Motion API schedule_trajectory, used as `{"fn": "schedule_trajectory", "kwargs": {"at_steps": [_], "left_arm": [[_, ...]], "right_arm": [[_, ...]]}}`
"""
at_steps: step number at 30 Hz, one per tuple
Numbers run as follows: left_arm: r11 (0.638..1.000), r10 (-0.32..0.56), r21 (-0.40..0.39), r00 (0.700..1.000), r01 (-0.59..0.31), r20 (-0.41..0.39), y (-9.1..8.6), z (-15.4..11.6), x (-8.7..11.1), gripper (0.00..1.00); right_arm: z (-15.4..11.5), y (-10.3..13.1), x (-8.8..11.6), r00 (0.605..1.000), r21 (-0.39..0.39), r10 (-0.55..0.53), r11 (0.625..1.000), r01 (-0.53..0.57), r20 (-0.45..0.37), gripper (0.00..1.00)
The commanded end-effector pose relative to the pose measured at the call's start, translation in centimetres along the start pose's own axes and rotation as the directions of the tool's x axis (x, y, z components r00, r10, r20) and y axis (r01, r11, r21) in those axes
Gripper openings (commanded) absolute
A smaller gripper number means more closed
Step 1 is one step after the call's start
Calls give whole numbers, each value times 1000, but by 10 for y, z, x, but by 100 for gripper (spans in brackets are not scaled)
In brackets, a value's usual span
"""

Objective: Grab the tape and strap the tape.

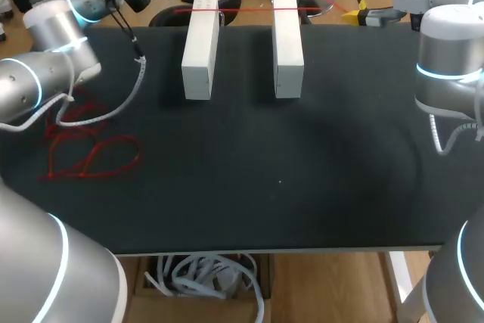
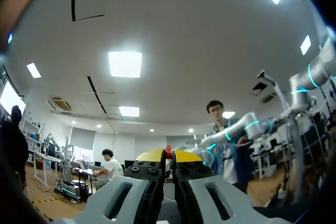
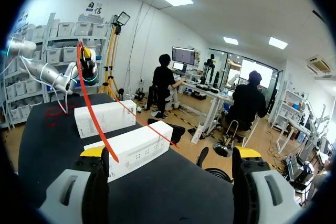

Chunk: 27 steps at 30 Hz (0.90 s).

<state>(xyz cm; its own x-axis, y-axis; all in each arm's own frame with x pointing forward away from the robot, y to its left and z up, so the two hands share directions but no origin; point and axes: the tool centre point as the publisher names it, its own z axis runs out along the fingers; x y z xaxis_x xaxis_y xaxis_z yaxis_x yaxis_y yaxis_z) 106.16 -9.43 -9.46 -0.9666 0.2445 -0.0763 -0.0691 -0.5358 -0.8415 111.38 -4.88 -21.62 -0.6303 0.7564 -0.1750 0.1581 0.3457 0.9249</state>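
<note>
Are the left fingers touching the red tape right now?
Touching. The left wrist view shows the red tape pinched between the left gripper's shut yellow fingers.

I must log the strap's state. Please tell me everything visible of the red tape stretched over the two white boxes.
The red tape is a thin, flexible band. The shut left gripper pinches a separate red strip, not this one; the tape spans both white boxes at their far ends and ends just past them, and the open right gripper does not grip it.

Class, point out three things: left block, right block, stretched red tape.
left block (image 1: 201, 47), head view, middle of its top face.
right block (image 1: 288, 43), head view, middle of its top face.
tape (image 3: 90, 103), right wrist view, span rising over the blocks.
</note>
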Motion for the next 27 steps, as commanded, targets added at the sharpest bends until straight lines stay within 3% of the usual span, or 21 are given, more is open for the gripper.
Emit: {"fn": "schedule_trajectory", "kwargs": {"at_steps": [1,16,27], "left_arm": [[999,10,-34,982,-4,186,-11,12,10,0],[998,50,-59,974,-38,222,-41,22,24,0],[994,81,-85,974,-64,213,-57,27,17,0]], "right_arm": [[0,0,-1,1000,-2,0,1000,0,-2,100],[0,0,-1,1000,-2,0,1000,0,-2,100],[0,0,-1,1000,-2,0,1000,0,-2,100]]}}
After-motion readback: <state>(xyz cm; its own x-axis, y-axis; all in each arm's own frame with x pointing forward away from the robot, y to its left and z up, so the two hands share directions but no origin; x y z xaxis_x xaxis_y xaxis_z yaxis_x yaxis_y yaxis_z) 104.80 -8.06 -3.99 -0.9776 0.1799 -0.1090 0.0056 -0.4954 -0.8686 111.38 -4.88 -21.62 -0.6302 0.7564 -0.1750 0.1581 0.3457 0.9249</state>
